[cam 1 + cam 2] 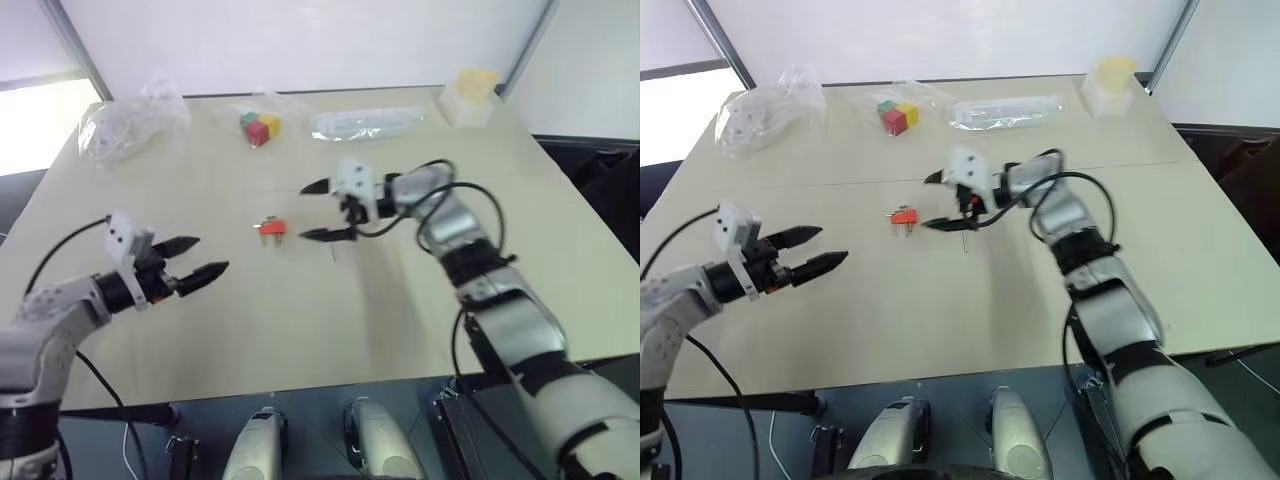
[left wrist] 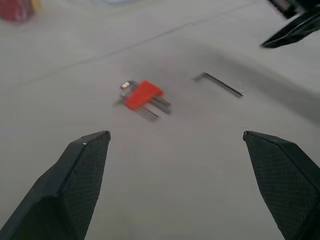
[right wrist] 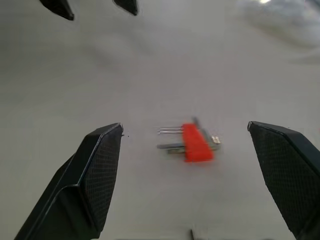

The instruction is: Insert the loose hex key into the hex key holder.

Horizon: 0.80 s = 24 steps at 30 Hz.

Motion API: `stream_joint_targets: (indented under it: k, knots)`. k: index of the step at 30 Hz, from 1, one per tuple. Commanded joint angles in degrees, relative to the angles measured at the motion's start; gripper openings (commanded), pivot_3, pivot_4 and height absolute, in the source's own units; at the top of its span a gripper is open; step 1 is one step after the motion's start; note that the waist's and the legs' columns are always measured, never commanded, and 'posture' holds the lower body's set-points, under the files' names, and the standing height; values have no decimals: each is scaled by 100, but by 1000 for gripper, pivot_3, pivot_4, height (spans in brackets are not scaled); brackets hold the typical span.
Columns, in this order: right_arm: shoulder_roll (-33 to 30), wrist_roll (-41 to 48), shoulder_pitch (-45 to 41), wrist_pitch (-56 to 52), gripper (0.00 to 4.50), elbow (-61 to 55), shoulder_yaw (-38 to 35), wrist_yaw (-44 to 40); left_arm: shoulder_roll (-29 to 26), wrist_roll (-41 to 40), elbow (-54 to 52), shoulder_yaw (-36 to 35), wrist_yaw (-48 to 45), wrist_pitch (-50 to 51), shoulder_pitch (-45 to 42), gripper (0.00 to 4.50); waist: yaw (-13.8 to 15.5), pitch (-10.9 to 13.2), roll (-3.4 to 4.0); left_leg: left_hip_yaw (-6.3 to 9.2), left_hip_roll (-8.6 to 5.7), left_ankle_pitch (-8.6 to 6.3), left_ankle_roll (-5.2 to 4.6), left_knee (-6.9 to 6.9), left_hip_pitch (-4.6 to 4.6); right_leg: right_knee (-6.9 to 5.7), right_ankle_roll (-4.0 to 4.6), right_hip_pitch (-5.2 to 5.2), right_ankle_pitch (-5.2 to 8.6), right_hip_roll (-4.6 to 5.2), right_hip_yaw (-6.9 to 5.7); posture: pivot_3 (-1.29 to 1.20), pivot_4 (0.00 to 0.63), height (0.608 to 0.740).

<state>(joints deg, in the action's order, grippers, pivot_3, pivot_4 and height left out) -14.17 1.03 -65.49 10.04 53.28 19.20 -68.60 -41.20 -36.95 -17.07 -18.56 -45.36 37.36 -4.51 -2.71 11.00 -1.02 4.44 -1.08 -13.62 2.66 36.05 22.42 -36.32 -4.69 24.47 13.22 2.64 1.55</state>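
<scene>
The hex key holder (image 1: pixel 270 228), a small orange-red block with thin grey keys sticking out, lies flat near the middle of the table (image 1: pixel 300 330). The loose hex key (image 1: pixel 964 243), a thin dark L-shaped rod, lies on the table just right of it. My right gripper (image 1: pixel 303 211) hovers open to the right of the holder, its fingers pointing left above the loose key. In the right wrist view the holder (image 3: pixel 196 142) sits between the spread fingers. My left gripper (image 1: pixel 208 255) is open and empty, left of and nearer than the holder, pointing towards it (image 2: pixel 143 94).
At the back of the table are a cluster of red, green and yellow cubes (image 1: pixel 260 128), crumpled clear plastic (image 1: pixel 130 125) at the left, a long clear bag (image 1: pixel 365 123) and a pale yellow box (image 1: pixel 470 95) at the right corner. The table's front edge runs below my arms.
</scene>
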Motion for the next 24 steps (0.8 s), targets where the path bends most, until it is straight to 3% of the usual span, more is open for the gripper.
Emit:
stream_joint_targets:
  k: [1,5,12,24]
  knots:
    - [359,-458,-564,650,4173,1176,34,410,88,-99,-574,-163,286,35,223,4470,31,0,0,8,0,0,1,-1,1,-2,0,0,0,4,-2,0,150,740]
    - [721,-914,-857,892,4173,1970,51,1191,302,-199,-1104,-291,647,130,684,4470,17,0,1,21,-4,-1,3,0,1,-2,0,-1,0,18,1,0,150,740]
    - [844,-1267,-939,863,4173,2343,-225,2433,681,-368,-1843,-439,1115,144,1488,4470,14,2,3,22,-7,0,5,-1,0,-2,3,0,1,12,3,0,150,740]
    - [1082,-1633,-773,1038,4173,2367,-469,3507,751,-418,-1996,-247,1335,124,1564,4470,7,2,3,6,-8,1,4,1,-2,-3,11,-1,3,-4,1,0,150,740]
